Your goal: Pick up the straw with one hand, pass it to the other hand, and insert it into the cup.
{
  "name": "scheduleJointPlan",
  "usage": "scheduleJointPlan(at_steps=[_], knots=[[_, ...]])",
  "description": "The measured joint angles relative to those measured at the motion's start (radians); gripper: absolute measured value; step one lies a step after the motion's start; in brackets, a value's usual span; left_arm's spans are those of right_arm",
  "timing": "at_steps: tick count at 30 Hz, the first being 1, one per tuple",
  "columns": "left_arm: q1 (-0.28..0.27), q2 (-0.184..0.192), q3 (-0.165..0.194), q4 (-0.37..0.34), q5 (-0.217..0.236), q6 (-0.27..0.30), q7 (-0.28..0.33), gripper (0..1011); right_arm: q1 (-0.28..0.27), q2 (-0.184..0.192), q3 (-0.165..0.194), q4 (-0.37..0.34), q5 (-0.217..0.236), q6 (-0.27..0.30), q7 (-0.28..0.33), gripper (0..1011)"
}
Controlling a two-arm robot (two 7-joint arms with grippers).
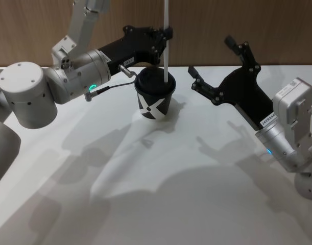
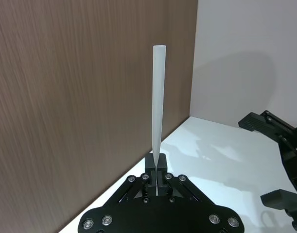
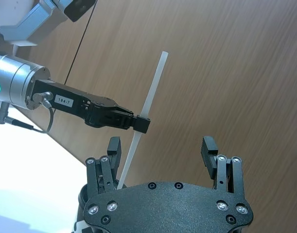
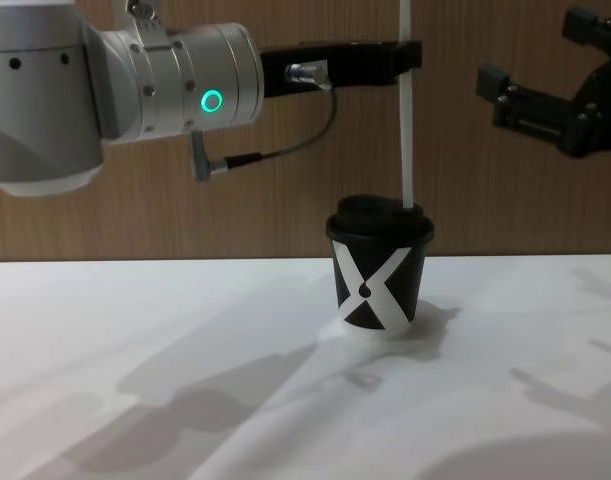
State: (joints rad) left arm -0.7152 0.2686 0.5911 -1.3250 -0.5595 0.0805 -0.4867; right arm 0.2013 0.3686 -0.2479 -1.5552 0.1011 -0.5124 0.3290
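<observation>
Chest view, frame centre: my left gripper [image 4: 410, 55] pinched the straw [image 4: 406, 120] over the cup [image 4: 379, 262]; right gripper [image 4: 545, 75] gaped wide; I judged a straight plumb descent best.

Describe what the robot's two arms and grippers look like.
Both arms are silver-grey cylinders ending in flat black linkage grippers with silver screws. The left gripper has a green ring light, a dark cable and a white label. The right gripper has a white boxy wrist module, a small blue light and a label.
</observation>
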Motion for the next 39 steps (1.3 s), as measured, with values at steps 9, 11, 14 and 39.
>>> scheduleJointPlan(at_steps=[9,11,14,39], knots=[[0.0,-0.009,-0.002,0.02,0.017,-0.016,-0.005,19,0.0,0.0,0.0,0.0,0.0,0.0,0.0,1001],[0.001,-0.011,-0.002,0.025,0.02,-0.019,-0.006,18,0.0,0.0,0.0,0.0,0.0,0.0,0.0,1001],[0.001,-0.015,-0.003,0.032,0.023,-0.022,-0.008,18,0.0,0.0,0.0,0.0,0.0,0.0,0.0,1001],[0.01,-0.036,-0.016,0.075,0.039,-0.041,-0.012,246,0.0,0.0,0.0,0.0,0.0,0.0,0.0,1001]])
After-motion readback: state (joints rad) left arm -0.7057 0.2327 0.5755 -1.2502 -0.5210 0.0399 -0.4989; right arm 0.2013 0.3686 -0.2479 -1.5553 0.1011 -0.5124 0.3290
